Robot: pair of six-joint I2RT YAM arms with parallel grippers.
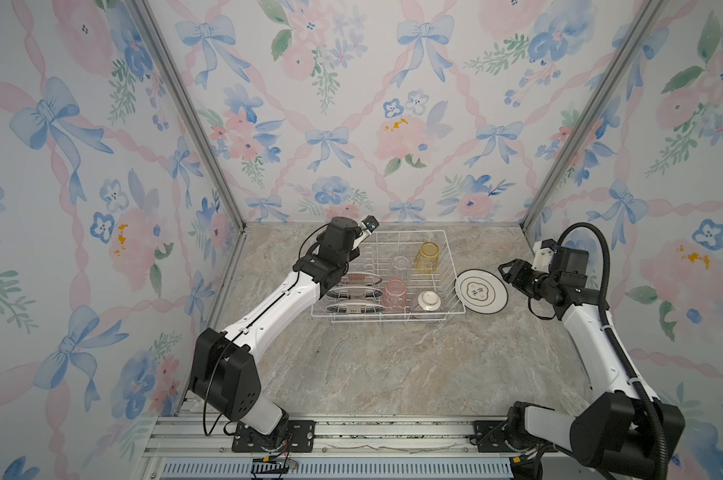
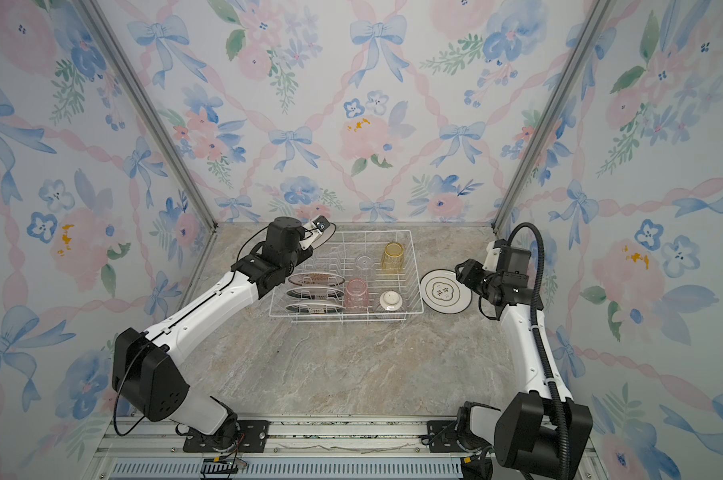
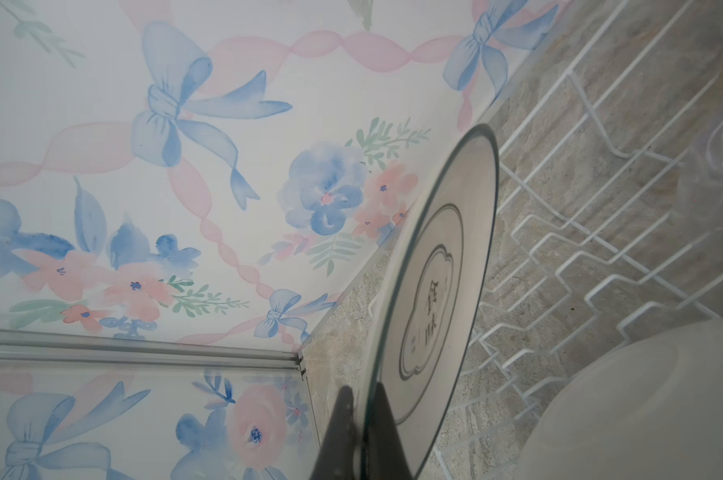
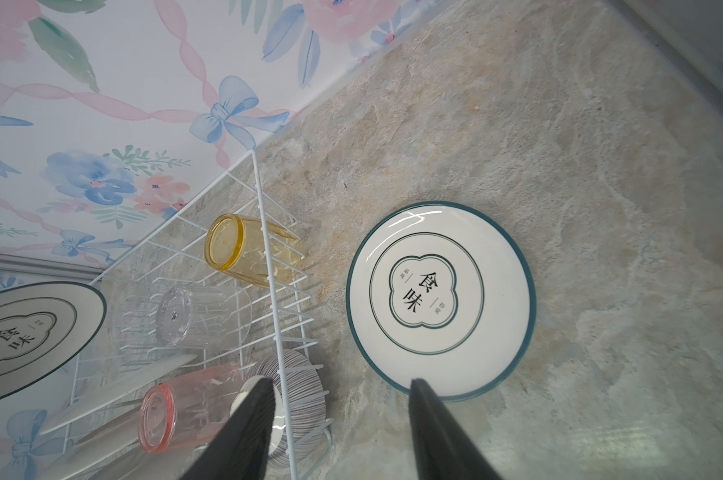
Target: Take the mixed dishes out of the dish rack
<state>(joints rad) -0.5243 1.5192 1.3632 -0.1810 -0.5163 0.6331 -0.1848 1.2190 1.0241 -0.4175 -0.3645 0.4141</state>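
**Unloading in progress.** The rack (image 1: 451,253) stands at the back of the counter (image 1: 393,365), about midway between the two arms.

**Left arm.** The left fingers (image 3: 341,424) are closed on the rim of one plate (image 3: 434,270). The plate is held on edge and tilted at the rack's far left corner, and it also shows in a top view (image 2: 328,232). Whether it touches the wire cannot be told.

**Right arm.** The right fingers (image 4: 252,415) stand apart with nothing between them. In both top views they are just beside the right edge of a second plate (image 1: 481,291). This plate lies flat and face up on the counter, close to the rack's right side.

**Contents of the rack.**
- Three plates (image 1: 353,293) stand on edge, one behind another, in the prongs of the left half.
- The yellow tumbler (image 1: 427,257) sits in the far right corner.
- The clear tumbler (image 1: 400,266) is just to the left of the yellow one.
- The pink tumbler (image 1: 394,294) is in front of the clear one.
- The striped bowl (image 1: 428,301) occupies the near right corner.
- All three tumblers and the bowl are upside down.

The right wrist view shows the bowl's (image 4: 306,386) stripes through the wire.
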